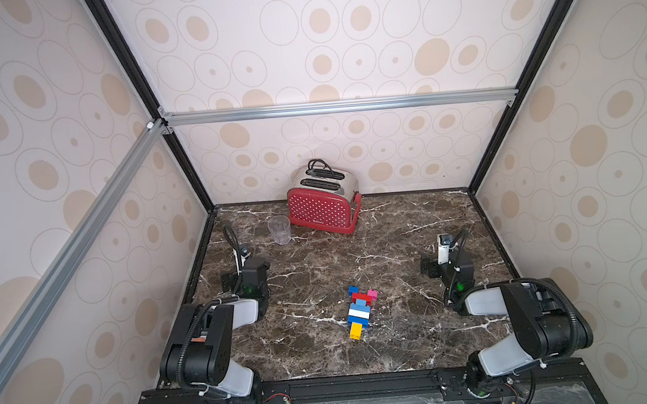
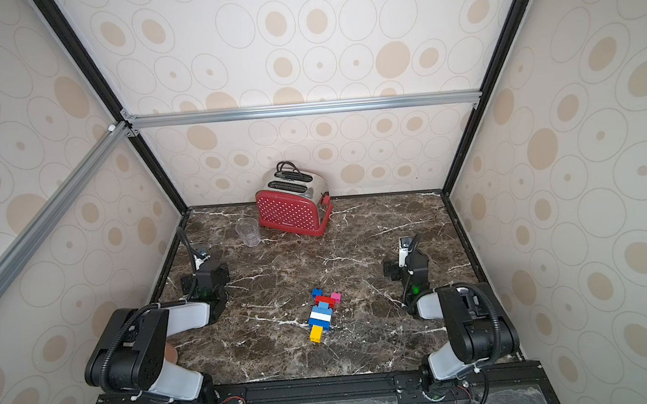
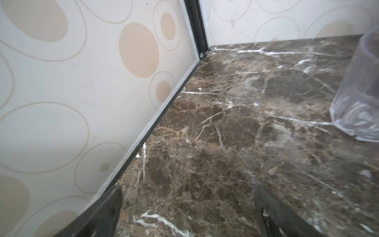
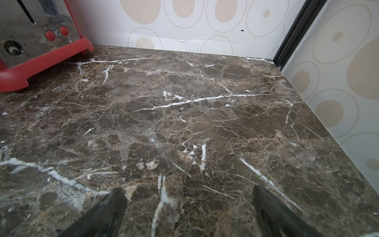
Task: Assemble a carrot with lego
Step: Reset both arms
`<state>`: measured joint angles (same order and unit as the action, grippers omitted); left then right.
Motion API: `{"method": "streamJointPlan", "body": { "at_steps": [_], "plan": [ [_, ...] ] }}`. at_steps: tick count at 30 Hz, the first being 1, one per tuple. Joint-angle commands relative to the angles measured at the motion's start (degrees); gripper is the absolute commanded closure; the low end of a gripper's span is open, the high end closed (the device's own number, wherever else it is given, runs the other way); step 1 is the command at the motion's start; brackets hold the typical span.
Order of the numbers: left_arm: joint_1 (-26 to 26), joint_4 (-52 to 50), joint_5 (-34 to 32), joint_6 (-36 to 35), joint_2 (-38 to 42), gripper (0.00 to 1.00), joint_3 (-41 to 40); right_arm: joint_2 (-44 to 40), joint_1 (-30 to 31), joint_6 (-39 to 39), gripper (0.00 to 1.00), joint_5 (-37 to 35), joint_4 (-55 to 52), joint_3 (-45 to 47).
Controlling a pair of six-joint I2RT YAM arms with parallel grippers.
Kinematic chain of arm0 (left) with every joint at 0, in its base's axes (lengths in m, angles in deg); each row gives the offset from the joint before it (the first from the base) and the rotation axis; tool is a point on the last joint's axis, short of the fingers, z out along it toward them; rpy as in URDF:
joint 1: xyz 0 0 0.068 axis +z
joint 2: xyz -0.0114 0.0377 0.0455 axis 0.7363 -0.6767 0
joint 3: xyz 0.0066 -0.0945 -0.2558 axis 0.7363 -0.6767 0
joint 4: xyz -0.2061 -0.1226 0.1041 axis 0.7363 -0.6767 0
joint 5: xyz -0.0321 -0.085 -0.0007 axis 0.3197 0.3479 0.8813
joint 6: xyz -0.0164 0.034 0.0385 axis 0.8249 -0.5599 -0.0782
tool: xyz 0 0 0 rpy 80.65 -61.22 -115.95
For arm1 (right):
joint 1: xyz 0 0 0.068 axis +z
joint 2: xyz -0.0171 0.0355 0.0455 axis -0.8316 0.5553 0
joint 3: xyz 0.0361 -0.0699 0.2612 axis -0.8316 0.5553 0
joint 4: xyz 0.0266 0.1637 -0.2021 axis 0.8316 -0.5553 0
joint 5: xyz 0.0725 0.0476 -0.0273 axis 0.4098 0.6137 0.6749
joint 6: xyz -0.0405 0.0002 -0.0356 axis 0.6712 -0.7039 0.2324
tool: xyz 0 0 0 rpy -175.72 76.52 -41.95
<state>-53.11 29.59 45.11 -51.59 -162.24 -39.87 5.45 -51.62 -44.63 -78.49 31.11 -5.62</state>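
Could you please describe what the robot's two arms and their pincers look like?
The left arm and right arm have black boxy joints, pale grey rounded links and ribbed black cables. Green lights glow near the wrists. The left pincer and right pincer each show two dark tapered fingers.

On the toaster's [image 4: 41,51] metal end panel, small blurred labels sit above the two red buttons [image 4: 50,35]; they seem to read CANCEL and DEFROST. Around the dial [image 4: 14,49] stand the digits 1, 2, 4, 5 and 6. In a top view, white brand lettering [image 1: 317,222] on its red side is too small to read.
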Motion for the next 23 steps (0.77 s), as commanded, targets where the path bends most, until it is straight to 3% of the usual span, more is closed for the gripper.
{"method": "streamJointPlan", "body": {
  "at_steps": [1,6,23],
  "plan": [
    [1.42,7.07,5.89,-1.29,1.02,0.01,-1.98,0.26,-0.07,0.57,0.0,0.83,1.81,0.28],
    [2.09,7.88,9.2,-1.76,0.81,0.01,-2.4,0.21,-0.07,0.71,0.0,1.32,2.34,0.58],
    [2.28,8.15,9.89,-1.72,0.48,0.01,-2.48,0.21,-0.07,0.97,0.0,1.67,1.94,0.3]
  ]
}}
